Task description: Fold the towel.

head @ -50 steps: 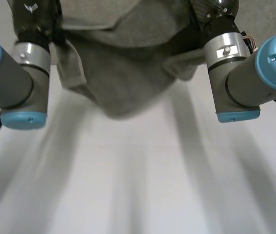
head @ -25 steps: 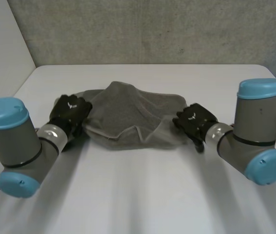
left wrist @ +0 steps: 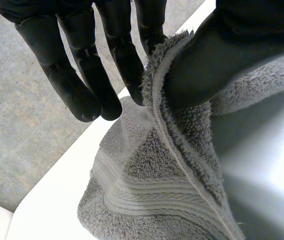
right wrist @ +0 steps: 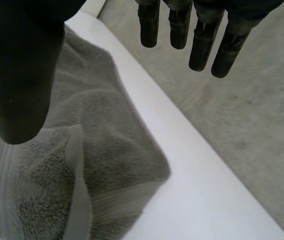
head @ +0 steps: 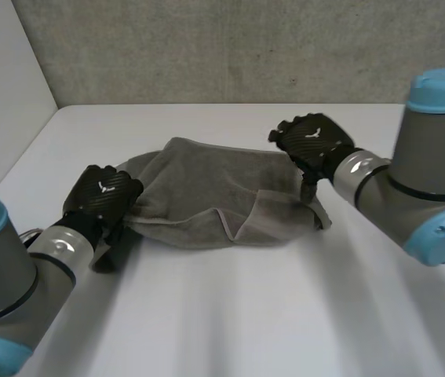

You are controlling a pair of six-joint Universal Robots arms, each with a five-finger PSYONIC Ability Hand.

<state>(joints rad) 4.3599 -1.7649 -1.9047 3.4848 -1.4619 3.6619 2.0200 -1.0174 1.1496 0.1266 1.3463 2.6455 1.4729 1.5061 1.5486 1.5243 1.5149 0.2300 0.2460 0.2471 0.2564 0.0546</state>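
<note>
Grey towel [head: 206, 192] lies bunched and wrinkled mid tabletop [head: 230, 314], long side running 9 to 3 o'clock, with a loose flap turned up along its 6 o'clock edge. Left robot hand [head: 100, 195] is at the towel's 9 o'clock end, on the cloth. In the left wrist view the left robot hand [left wrist: 222, 55] is pinching the towel [left wrist: 152, 190] by its hemmed edge: the thumb presses the hem against one finger, and the other fingers [left wrist: 76, 80] hang straight and free beside it. The cloth drapes down from the pinch onto the tabletop [left wrist: 56, 185]. Right robot hand [head: 310, 141] is at about 2 o'clock of the towel, over its 3 o'clock end. Whether it touches the cloth can't be told from the head view. In the right wrist view the right robot hand [right wrist: 16, 75] is spread, its fingers [right wrist: 202, 45] straight and apart from the thumb, holding nothing. The towel [right wrist: 81, 150] lies under the thumb, with a rounded corner resting on the tabletop [right wrist: 197, 185] close to the table's edge. Grey wall [right wrist: 252, 110] lies beyond that edge. Left arm [head: 2, 267] comes in from 8 o'clock and right arm [head: 426, 181] from 3 o'clock. A grey wall [head: 230, 47] sits behind the tabletop at 12 o'clock.
</note>
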